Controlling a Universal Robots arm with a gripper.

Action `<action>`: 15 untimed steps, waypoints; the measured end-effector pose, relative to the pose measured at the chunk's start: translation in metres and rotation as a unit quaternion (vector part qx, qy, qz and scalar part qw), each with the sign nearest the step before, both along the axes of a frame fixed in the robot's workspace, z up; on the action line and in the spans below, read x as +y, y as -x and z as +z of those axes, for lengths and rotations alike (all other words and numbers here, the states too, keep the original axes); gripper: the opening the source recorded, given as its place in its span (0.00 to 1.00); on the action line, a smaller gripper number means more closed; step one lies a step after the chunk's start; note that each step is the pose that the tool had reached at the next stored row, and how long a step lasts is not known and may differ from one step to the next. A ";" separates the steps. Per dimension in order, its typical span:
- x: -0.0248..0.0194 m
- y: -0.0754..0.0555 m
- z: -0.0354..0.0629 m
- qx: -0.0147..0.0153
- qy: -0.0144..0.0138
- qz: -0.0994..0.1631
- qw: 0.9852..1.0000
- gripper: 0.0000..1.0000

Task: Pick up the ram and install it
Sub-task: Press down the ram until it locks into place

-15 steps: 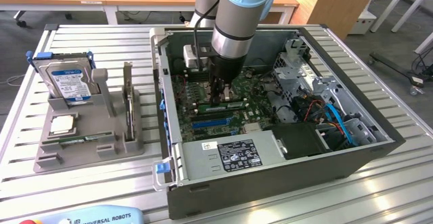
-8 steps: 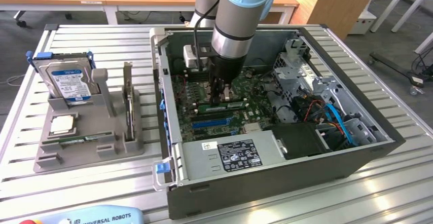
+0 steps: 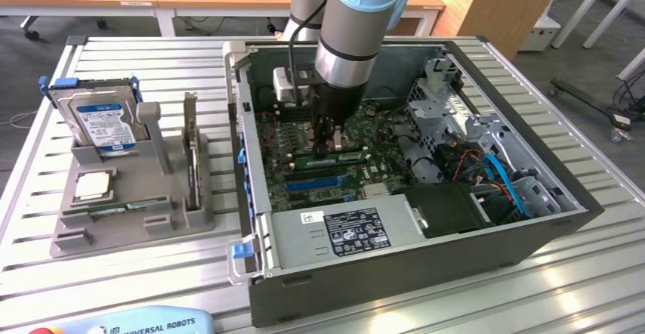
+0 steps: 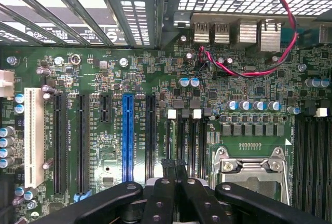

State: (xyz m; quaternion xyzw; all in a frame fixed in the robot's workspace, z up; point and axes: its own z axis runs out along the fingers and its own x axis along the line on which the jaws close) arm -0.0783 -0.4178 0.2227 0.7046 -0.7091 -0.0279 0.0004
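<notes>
The arm's wrist hides most of the gripper [image 3: 325, 151] in the exterior view, but the wrist view shows it [image 4: 174, 164] closed; I cannot tell whether it is gripping anything. It hangs low inside the open computer case [image 3: 403, 266] over the motherboard [image 3: 302, 134], with the metal drive cage [image 3: 443, 100] close beside. The ram [image 3: 348, 157], a narrow green stick with a pale label, sits on edge on the board just beside the gripper's tips, contact unclear.

Arm [image 3: 348, 39] vertical, gripper [image 3: 325, 146] downward, fingers together
</notes>
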 end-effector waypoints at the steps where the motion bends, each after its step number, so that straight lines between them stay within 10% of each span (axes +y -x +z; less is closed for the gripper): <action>1: 0.0000 0.000 -0.0004 0.000 0.000 0.000 1.000 0.10; 15: 0.0000 0.000 -0.0014 0.000 0.000 0.000 1.000 0.10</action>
